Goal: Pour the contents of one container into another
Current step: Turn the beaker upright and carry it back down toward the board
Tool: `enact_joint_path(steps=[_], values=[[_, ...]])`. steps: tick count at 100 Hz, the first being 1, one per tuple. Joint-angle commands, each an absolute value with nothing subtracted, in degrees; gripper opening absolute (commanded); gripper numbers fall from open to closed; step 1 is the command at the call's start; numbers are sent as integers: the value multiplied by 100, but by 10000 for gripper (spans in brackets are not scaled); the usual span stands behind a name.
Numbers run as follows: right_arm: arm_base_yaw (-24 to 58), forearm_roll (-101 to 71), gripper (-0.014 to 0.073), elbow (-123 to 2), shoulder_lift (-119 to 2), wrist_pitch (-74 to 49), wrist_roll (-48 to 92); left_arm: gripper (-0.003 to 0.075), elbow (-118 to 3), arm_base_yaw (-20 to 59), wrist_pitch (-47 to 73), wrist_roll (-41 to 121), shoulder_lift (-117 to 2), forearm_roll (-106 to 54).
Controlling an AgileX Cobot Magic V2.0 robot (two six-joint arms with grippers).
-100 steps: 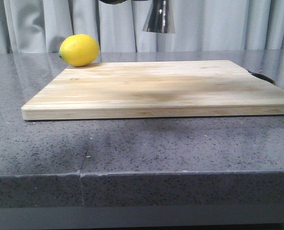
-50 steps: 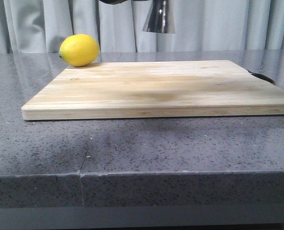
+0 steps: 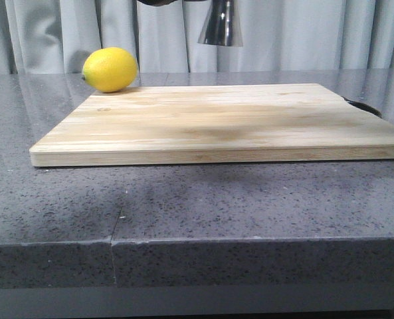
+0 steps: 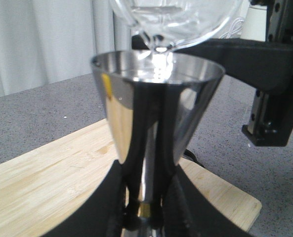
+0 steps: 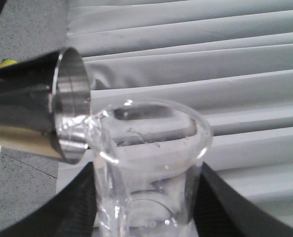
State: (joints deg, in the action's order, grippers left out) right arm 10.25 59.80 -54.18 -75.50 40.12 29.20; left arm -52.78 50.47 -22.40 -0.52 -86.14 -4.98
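Observation:
The steel jigger [image 4: 156, 113] stands upright in my left gripper [image 4: 147, 212], whose black fingers are shut on its narrow waist. High over the wooden cutting board [image 3: 223, 123], only the jigger's lower cone [image 3: 221, 26] shows in the front view. My right gripper [image 5: 148, 207] is shut on the clear glass beaker [image 5: 151, 168]. The beaker is tipped, and its spout rests over the jigger's open rim [image 5: 69, 106]. Clear liquid shows at the beaker's lip [image 4: 161, 29] above the jigger's mouth.
A yellow lemon [image 3: 109, 69] lies at the board's far left corner. The board lies on a grey speckled counter [image 3: 183, 206] with a seam near its front edge. A black handle [image 3: 363, 106] sticks out past the board's right side. Grey curtains hang behind.

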Motion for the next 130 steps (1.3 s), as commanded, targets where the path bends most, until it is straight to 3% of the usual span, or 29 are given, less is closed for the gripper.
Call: enact_joint_path(steps=[1,21,46,65,130], values=[[1028,5745,253,-5569,-7345,4241,2774,-13,-5417,5103,-2758,-93,-8364,-483],[1028,5549,253,-5569,-7345,4079,1858,-13,-5417,5103,-2758,-93,-8364,-483],[1028,3552,253,-5569,-7365,3615,160,-13,-5417,5103,-2769,-93,-8364,-483],[1018,3211,253,-5569,-7733,3141,-698,-13,-5417,5103,-2780,-93,-8364,-483],[885,1780,253,-5050,-9919,5021,-731,-13,-5417,4973,-2788,106,-8364,-441]])
